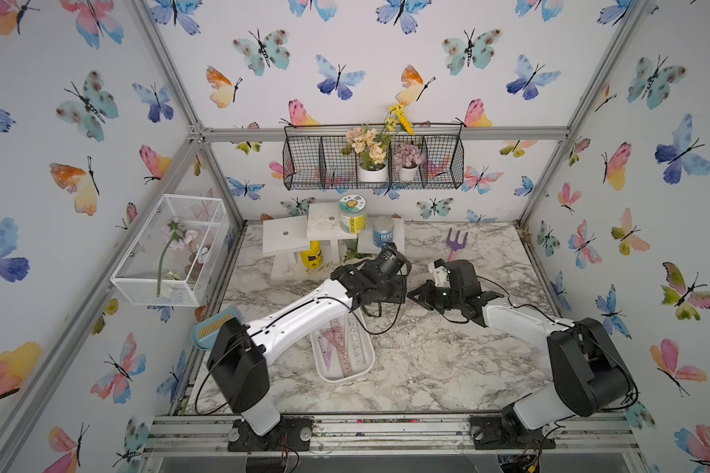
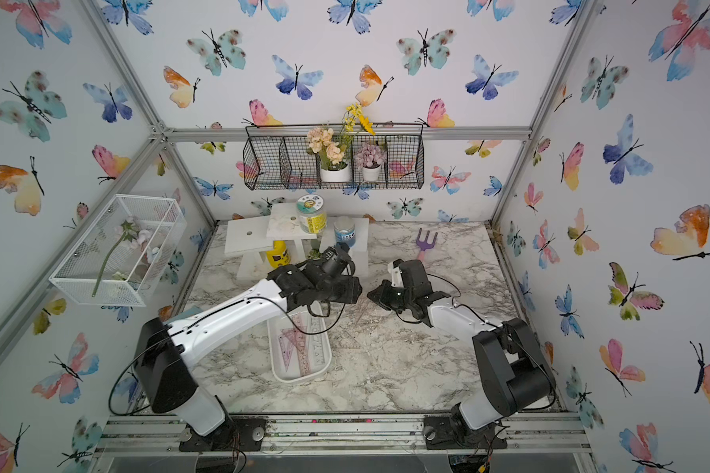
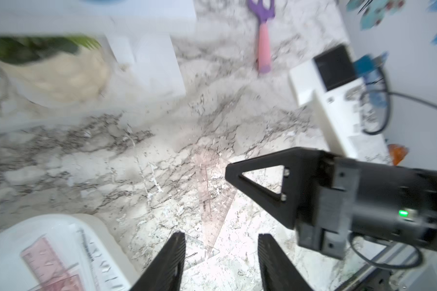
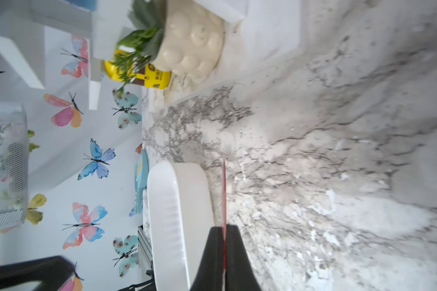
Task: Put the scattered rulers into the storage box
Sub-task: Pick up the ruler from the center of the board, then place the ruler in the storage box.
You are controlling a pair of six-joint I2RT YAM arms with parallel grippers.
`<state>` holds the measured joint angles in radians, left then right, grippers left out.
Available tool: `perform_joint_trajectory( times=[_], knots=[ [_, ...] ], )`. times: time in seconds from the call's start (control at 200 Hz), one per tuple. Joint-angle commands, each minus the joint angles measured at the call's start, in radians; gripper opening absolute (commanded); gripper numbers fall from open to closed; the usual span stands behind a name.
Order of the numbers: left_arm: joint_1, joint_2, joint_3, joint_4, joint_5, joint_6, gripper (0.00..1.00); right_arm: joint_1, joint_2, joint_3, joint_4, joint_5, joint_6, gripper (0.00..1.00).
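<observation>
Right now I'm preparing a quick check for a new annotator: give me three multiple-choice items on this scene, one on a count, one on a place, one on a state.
1. How many white flower pots stand in the black wire basket? A one; B four; C two.
2. Where is the garden fork? A flat on the marble table; B in the black wire basket; C standing in a flower pot.
3. How is the right gripper? A wide open, empty; B shut on a set square; C shut on the garden fork.
Answers: 1 C, two pots stand side by side in both top views; 2 A, it lies near the table's back edge; 3 B, the wrist views show its fingers pinching the pink set square's edge.
</observation>
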<state>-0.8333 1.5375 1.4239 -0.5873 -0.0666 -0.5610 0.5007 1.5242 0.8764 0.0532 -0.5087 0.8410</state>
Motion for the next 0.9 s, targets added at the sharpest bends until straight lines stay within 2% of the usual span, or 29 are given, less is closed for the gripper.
perform_joint_trajectory(
  times=[0.0,0.15,0.29,0.401,0.516,0.626,0.721,0.891],
  knots=[
    [0.097,-0.130,-0.135,-0.045,-0.029,-0.018,0.53,0.073,-0.023,0.085,-0.096,0.026,-0.038,0.02],
    [0.232,-0.310,-0.316,-0.006,-0.003,-0.025,0.54,0.197,0.058,0.197,-0.122,0.049,-0.034,0.02],
    [0.341,-0.410,-0.410,-0.014,0.061,-0.024,0.54,0.309,0.178,0.303,-0.141,0.088,-0.032,0.02],
    [0.376,-0.458,-0.447,-0.022,0.076,-0.022,0.54,0.368,0.255,0.359,-0.152,0.116,-0.030,0.02],
    [0.384,-0.473,-0.458,-0.030,0.078,-0.018,0.54,0.404,0.321,0.397,-0.155,0.099,-0.032,0.08],
    [0.390,-0.467,-0.463,-0.025,0.087,-0.016,0.54,0.420,0.339,0.432,-0.188,0.102,-0.062,0.26],
    [0.392,-0.458,-0.467,-0.013,0.100,-0.016,0.54,0.420,0.299,0.445,-0.219,0.150,-0.096,0.50],
    [0.395,-0.437,-0.457,0.000,0.120,-0.013,0.55,0.417,0.208,0.496,-0.384,0.375,-0.191,0.69]
  ],
)
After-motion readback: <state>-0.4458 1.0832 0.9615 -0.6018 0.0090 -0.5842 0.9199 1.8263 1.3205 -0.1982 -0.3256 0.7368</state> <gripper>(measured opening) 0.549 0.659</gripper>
